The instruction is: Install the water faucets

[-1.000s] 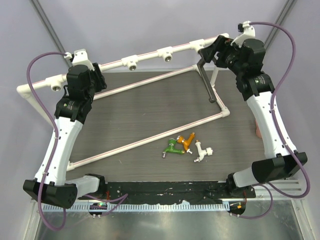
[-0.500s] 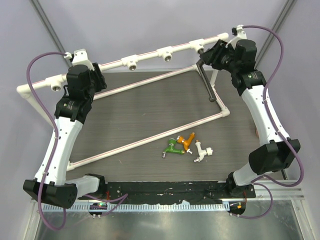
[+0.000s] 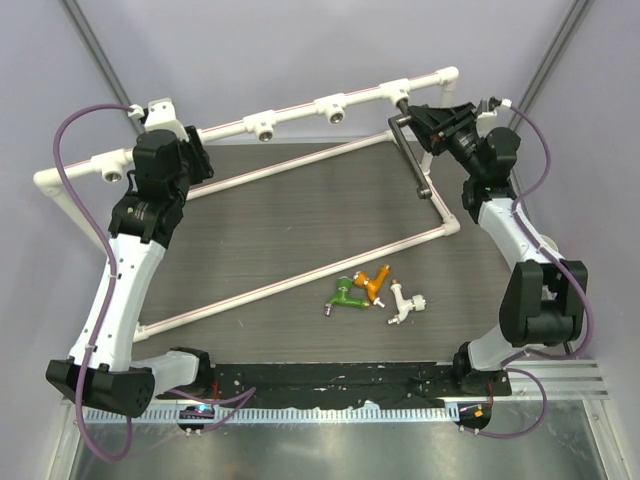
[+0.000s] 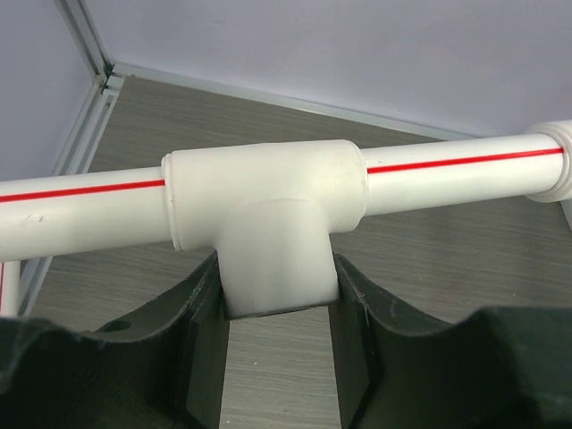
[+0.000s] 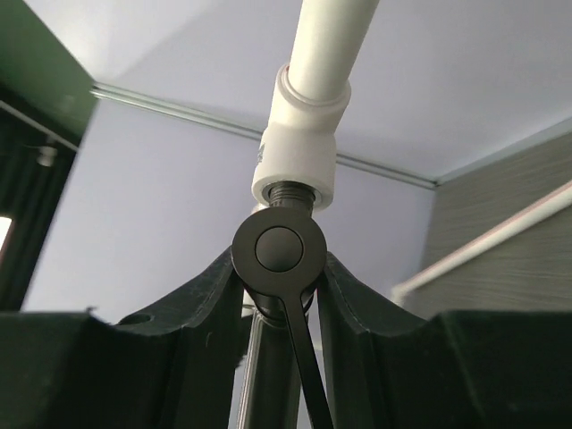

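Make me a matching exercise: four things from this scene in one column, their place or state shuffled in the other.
1 black faucet
2 green faucet
3 white faucet
4 left end effector

A closed on a tee socket
B on the table, rightmost of three loose ones
C at the pipe frame's end socket, held by the right end effector
D on the table, leftmost of three loose ones

Pairs: 1-C, 2-D, 3-B, 4-A

Your left arm (image 3: 125,275) and right arm (image 3: 507,225) each have white link shells, black joint housings, black moulded fingers (image 4: 192,357) and a looping purple cable (image 3: 57,150).
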`<state>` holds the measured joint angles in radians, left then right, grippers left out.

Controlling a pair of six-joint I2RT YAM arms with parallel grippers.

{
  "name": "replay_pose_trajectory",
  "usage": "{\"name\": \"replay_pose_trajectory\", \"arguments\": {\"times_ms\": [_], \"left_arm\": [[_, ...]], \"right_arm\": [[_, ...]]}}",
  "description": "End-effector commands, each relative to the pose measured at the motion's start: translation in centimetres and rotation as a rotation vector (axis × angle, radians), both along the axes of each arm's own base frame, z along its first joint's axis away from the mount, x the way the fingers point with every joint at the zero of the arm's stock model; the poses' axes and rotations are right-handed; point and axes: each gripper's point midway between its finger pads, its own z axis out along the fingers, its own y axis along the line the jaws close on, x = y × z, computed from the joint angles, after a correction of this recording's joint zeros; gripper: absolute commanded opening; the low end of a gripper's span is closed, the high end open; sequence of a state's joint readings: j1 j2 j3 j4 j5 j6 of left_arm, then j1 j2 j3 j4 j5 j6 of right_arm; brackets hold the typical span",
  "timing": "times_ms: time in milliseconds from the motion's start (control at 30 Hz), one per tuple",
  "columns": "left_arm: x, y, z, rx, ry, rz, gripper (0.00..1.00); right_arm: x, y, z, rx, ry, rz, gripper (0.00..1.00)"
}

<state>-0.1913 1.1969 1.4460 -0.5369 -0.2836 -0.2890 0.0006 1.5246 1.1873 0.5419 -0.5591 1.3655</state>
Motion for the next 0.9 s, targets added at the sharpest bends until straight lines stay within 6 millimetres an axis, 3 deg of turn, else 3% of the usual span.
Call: {"name": "replay_pose_trajectory", "arguments": {"times_ms": [0,233,333,433,533,800,867], "left_arm": [[-1.3,3.5,2.9,0.014,-0.085,0.143,0.00],[-1.2,3.5,2.8,0.017,-0.082,0.144,0.00],[-1.2,3.6,2.8,0.019,-0.082,0.147,0.00],[-1.2,3.6,2.9,0.019,-0.083,0.148,0.00],[-1.3,3.6,2.9,0.019,-0.085,0.148,0.00],[-1.3,3.6,3.0,0.020,-0.086,0.147,0.00],[-1.3,3.6,2.9,0.020,-0.085,0.147,0.00]], "right_arm": [[-1.3,-1.5,4.4,0.411,-0.061,0.094,0.01],[-0.8,-2.7,4.0,0.546,-0.062,0.083,0.02],[-0.9,-2.9,3.6,0.537,-0.072,0.067,0.23],[-1.1,-2.8,3.4,0.475,-0.089,0.049,0.59],[-1.5,-2.7,3.4,0.422,-0.095,0.036,0.82],[-2.6,-3.5,2.9,0.336,-0.104,0.002,0.92],[-2.3,-4.2,1.7,0.239,-0.075,-0.065,0.93]]}}
